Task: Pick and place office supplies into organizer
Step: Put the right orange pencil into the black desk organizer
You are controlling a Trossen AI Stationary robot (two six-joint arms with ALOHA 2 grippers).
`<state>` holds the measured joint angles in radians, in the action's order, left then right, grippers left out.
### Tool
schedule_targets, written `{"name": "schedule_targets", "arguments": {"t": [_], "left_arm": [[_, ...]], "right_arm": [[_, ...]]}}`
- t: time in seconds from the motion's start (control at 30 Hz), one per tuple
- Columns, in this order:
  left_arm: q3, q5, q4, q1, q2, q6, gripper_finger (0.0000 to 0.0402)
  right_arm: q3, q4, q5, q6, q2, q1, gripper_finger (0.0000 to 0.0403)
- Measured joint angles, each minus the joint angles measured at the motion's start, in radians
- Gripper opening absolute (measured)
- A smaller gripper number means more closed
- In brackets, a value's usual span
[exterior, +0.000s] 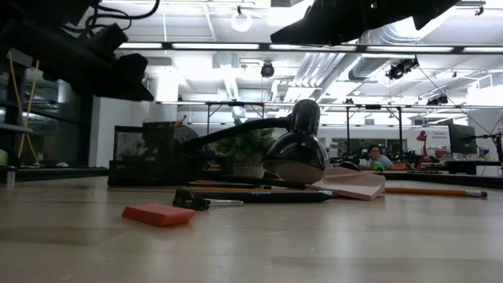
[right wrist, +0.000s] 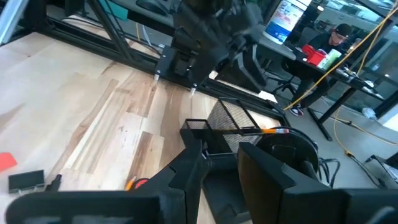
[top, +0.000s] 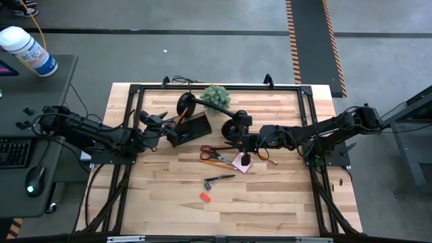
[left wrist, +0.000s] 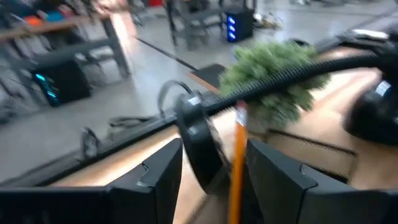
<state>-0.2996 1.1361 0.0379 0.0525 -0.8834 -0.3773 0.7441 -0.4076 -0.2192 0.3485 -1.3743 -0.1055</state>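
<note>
A pale wood-plank counter [top: 270, 202] stands on grey concrete floor; the low view looks into an open workshop with strip lights. One organizer [top: 191, 128] sits left of centre in the high view. One left claw [top: 167, 128] reaches it, released, an orange pencil [left wrist: 237, 162] between its fingers. One right claw [top: 244, 143], clenching undeterminable, hangs above one pink pad [top: 241, 163]. One pair of scissors [top: 214, 156], one red block [top: 205, 197].
</note>
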Motion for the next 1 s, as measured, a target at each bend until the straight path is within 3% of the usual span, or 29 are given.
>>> {"name": "schedule_targets", "arguments": {"t": [0.1, 0.2, 0.33, 0.6, 0.8, 1.0], "left_arm": [[0.000, 0.022, 0.099, 0.000, 0.018, 0.108, 0.0168], [0.000, -0.054, 0.210, 0.000, 0.040, 0.232, 0.0168], [0.000, -0.262, 0.303, 0.000, 0.051, 0.317, 0.0168], [0.000, -0.680, 0.309, 0.000, 0.014, 0.283, 0.0168], [0.000, -0.749, 0.368, 0.000, -0.072, 0.268, 0.0168], [0.000, -0.829, 0.530, 0.000, -0.200, 0.275, 0.0168]], "right_arm": [[0.000, 0.000, 0.000, -0.012, 0.000, 0.001, 0.0094], [0.000, 0.010, -0.004, -0.014, 0.000, 0.000, 0.0094], [0.000, 0.071, -0.011, -0.036, 0.000, -0.002, 0.0094], [-0.024, 0.188, 0.066, -0.186, 0.001, -0.008, 0.0094], [-0.103, 0.230, 0.011, -0.309, 0.002, -0.032, 0.0094], [-0.181, 0.253, -0.070, -0.456, 0.002, -0.063, 0.0094]]}}
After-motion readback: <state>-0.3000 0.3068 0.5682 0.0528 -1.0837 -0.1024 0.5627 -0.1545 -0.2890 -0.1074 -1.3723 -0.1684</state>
